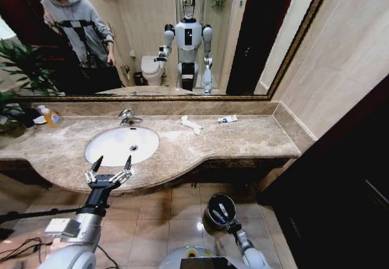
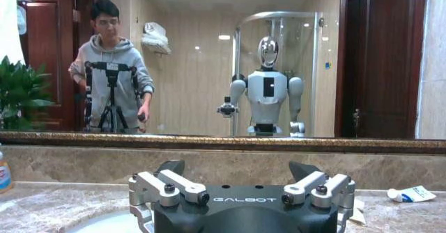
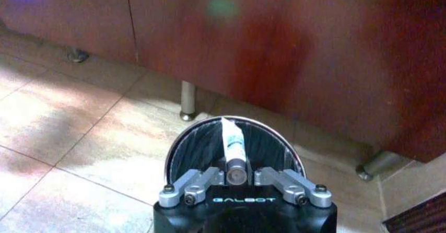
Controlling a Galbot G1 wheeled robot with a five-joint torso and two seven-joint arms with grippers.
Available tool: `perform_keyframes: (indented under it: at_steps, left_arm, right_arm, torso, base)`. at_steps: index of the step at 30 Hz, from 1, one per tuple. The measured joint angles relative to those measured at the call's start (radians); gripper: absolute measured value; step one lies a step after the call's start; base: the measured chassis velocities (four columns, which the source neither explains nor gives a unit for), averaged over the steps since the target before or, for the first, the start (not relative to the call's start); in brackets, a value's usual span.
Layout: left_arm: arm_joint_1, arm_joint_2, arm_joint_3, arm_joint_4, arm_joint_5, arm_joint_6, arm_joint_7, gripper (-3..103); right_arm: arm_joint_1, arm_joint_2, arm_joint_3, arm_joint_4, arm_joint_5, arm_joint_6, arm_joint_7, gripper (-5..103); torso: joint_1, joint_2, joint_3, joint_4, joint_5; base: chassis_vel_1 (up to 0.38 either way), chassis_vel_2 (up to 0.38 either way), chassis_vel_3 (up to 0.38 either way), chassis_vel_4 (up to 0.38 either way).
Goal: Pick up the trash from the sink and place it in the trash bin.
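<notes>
Head view: left gripper (image 1: 111, 161) raised at the front edge of the countertop (image 1: 243, 138), at about 6 o'clock of the sink (image 1: 121, 145); fingers spread wide, nothing between them. Basin bowl looks bare apart from the drain. Chrome faucet (image 1: 127, 117) at 12 o'clock of the basin.

Right gripper (image 1: 222, 211) low, over the trash bin (image 1: 213, 217) standing on the tiled floor below the counter overhang. Right wrist view: fingers closed narrow on a small white tube (image 3: 233, 148), gripped at its cap end, body pointing out over the bin's dark interior; shiny rim (image 3: 177, 139) encircles it.

Litter on the countertop, outside the basin: crumpled white tissue (image 1: 191, 124) at roughly 2 o'clock of the sink; white tube with blue mark (image 1: 228, 119) further along the same direction, near the back ledge. Left wrist view shows that tube (image 2: 412, 194) lying flat on the marble.

Bottle with amber liquid (image 1: 51, 117) at 10 o'clock of the basin, beside a green plant (image 1: 24, 68).
</notes>
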Motion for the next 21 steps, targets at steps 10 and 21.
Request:
perform_keyframes:
  at_steps: [10, 21]
  left_arm:
    - [0.0, 0.0, 0.0, 0.0, 0.0, 0.0, 0.0, 100]
    - [0.0, 0.0, 0.0, 0.0, 0.0, 0.0, 0.0, 100]
  right_arm:
    - [0.077, 0.004, 0.0, -0.096, -0.002, 0.021, -0.008, 17]
    - [0.068, 0.01, 0.004, -0.094, 0.0, 0.025, -0.002, 40]
  torso:
    - [0.0, 0.0, 0.0, 0.0, -0.0001]
    - [0.0, 0.0, 0.0, 0.0, 0.0]
  base:
    - [0.0, 0.0, 0.0, 0.0]
    - [0.0, 0.0, 0.0, 0.0]
